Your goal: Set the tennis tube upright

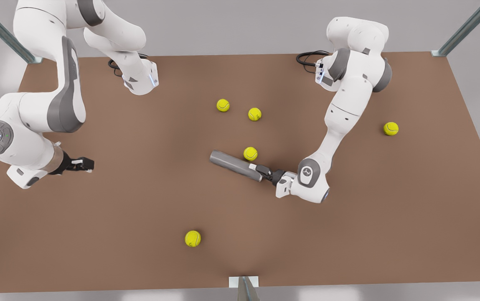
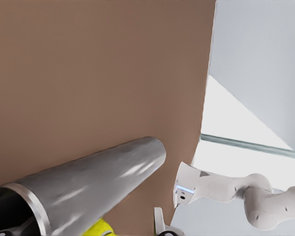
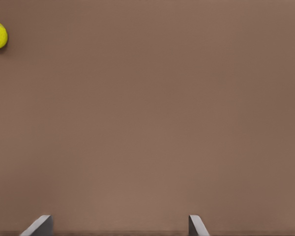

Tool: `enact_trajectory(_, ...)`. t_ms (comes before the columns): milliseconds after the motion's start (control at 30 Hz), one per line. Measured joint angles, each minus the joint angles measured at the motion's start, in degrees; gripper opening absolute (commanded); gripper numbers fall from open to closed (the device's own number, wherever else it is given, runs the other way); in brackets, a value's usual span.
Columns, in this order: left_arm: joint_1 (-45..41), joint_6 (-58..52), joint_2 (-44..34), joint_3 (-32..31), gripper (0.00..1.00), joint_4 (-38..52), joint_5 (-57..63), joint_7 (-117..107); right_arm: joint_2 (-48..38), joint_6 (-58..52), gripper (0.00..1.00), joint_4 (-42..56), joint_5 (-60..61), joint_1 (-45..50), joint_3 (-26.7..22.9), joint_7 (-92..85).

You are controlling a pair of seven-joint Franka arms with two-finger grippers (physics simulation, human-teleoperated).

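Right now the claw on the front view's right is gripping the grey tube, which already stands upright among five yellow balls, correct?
Not quite. The tennis tube is lying on its side on the table, not upright, as the front view shows. The rest holds: the left claw, on the front view's right, grips its open end, and five yellow balls lie around. The right claw waits open on the front view's left.

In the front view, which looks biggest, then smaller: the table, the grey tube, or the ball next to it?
1. table
2. tennis tube, its end held by the left gripper
3. tennis ball
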Motion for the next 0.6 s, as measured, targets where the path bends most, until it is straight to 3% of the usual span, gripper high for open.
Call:
enact_trajectory(67, 0.05, 0.01, 0.09, -0.01, 0.93, 0.00, -0.27, 0.00, 0.00, -0.50, 1.00, 0.00, 0.00, 0.34, 0.01, 0.00)
enact_trajectory(133, -0.04, 0.06, 0.14, -0.01, 0.59, 0.07, -0.72, 0.00, 0.31, -0.44, 1.00, 0.00, 0.25, 0.19, 0.05, 0.05)
enact_trajectory(167, -0.04, 0.09, 0.13, -0.01, 0.55, 0.16, -0.90, 0.00, 0.34, -0.52, 1.00, 0.00, 0.18, 0.88, 0.10, 0.09)
enact_trajectory(333, 0.48, -0.61, -0.96, -0.01, 0.59, 0.44, -1.84, -0.96, 0.26, -0.61, 1.00, 0.00, 0.04, 0.54, 0.00, -0.09)
enact_trajectory(500, 0.48, -0.41, -1.43, -0.01, 0.58, 0.70, -2.10, -1.93, 0.37, -0.79, 1.00, -0.05, 0.17, 0.64, 0.00, -0.11)
enact_trajectory(533, 0.49, -0.27, -1.58, -0.01, 0.56, 0.70, -2.11, -2.02, 0.28, -0.72, 1.00, 0.07, 0.01, 0.68, 0.01, 0.00)
enact_trajectory(600, 0.49, -0.09, -1.58, -0.01, 0.37, 0.70, -2.18, -2.02, 0.35, -0.79, 1.00, 0.08, 0.04, 0.41, 0.01, -0.17)
